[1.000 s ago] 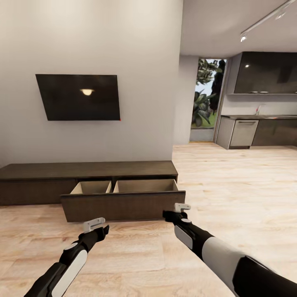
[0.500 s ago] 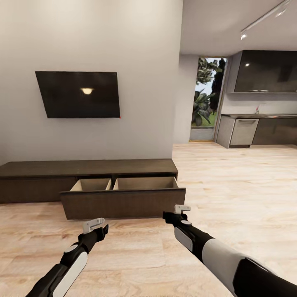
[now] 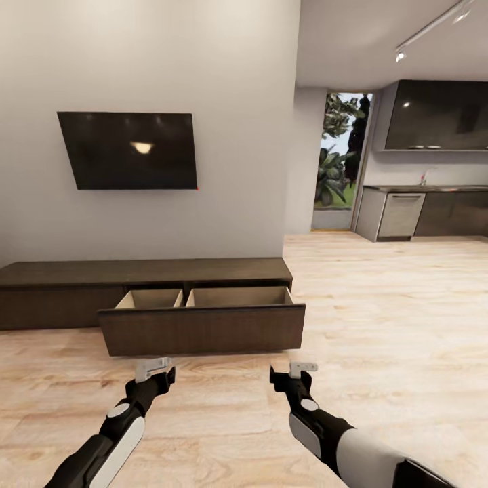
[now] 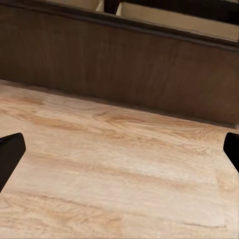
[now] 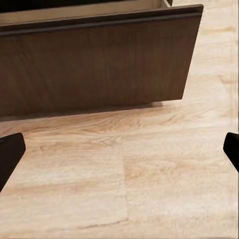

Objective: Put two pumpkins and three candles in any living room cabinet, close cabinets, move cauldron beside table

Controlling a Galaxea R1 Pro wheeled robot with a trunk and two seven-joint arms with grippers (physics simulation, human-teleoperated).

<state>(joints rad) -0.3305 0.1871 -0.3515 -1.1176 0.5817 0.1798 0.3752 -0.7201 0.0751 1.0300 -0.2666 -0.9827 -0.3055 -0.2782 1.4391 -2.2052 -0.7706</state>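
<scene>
You're facing the cabinet (image 3: 146,274) at your 12 o'clock, and its drawer (image 3: 202,329) stands pulled out toward you, pale inside. From the head view the visible part of that interior looks bare, though the front panel hides the bottom, so I can't confirm anything is stowed. No pumpkin or candle is in sight here, and neither is the cauldron. My read: the storing step is at best unverified, the drawer is not yet shut, and the cauldron placing is left.

Your left gripper (image 3: 153,369) hangs at 11 o'clock and your right gripper (image 3: 300,369) at 1 o'clock, both just short of the drawer front. Each wrist view puts its fingertips at opposite edges with floor (image 3: 379,318) between them: both spread wide, holding nothing.

The right wrist view gives you the drawer's end corner and the gap beneath it. The head view alone offers the TV (image 3: 129,150) and, at 2 o'clock, the kitchen (image 3: 427,169).
</scene>
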